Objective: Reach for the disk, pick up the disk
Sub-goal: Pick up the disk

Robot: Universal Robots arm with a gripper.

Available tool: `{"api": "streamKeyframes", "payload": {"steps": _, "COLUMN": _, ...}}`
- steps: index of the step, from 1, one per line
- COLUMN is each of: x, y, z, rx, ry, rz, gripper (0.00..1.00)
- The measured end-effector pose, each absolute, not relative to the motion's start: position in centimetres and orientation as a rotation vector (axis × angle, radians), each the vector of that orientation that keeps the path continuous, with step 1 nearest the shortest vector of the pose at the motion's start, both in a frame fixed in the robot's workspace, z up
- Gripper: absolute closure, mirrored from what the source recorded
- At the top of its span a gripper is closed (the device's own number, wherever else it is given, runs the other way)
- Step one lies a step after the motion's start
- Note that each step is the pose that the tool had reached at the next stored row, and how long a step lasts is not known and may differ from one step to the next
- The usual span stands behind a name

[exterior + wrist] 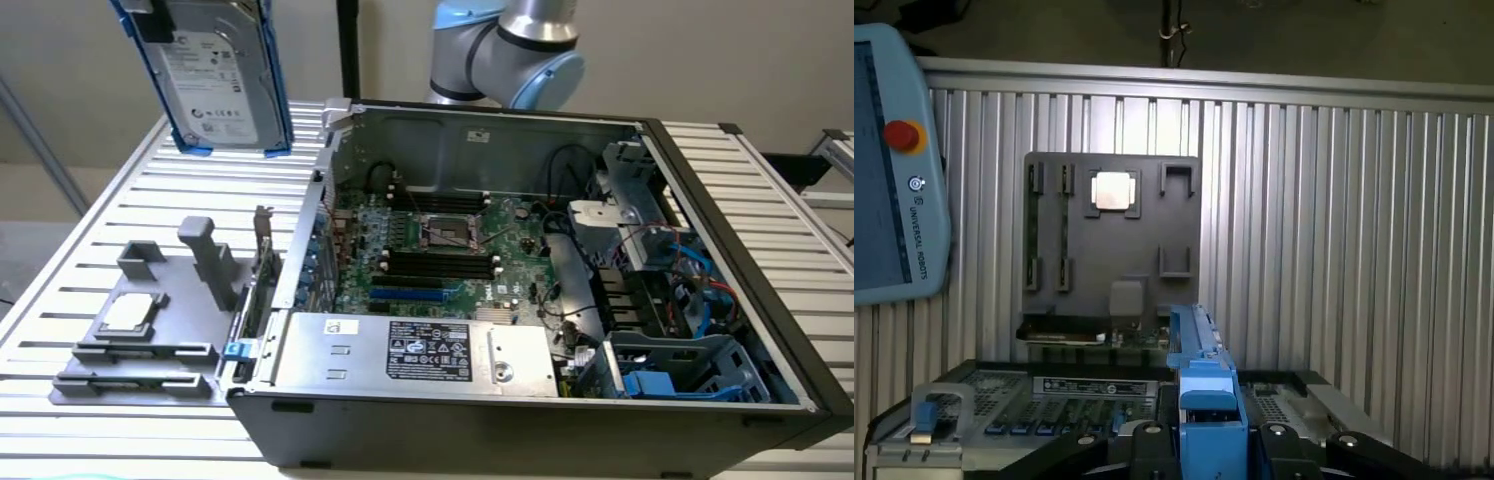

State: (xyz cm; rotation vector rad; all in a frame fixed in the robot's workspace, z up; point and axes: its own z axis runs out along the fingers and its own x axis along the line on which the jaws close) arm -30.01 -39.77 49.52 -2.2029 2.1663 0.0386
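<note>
With the disk (pixel 214 85) hanging well above the case (pixel 534 425), gripper (pixel 1211 448) fingers (pixel 1150 438) pinching its blue rail, pick-up looks done.

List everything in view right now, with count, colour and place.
the disk: one, silver-grey with blue rails, in the air over the table's far corner, exterior view's left
computer case: one, dark grey, open, mid-table
fixture plate: one, grey, on the table beside the case
CPU chip: one, silver, on the fixture plate
table: one, silver, slatted
teach pendant: one, pale blue with red button, off to one side of the fixture plate
robot arm: one, silver and light blue, behind the case
gripper: one, black, shut on the disk
</note>
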Motion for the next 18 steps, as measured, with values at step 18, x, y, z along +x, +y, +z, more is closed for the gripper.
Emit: {"api": "streamKeyframes", "payload": {"steps": 18, "x": -22.0, "y": -42.5, "z": 50.7, "rx": -2.205, "ry": 2.169, "rz": 0.049, "gripper": 0.67}}
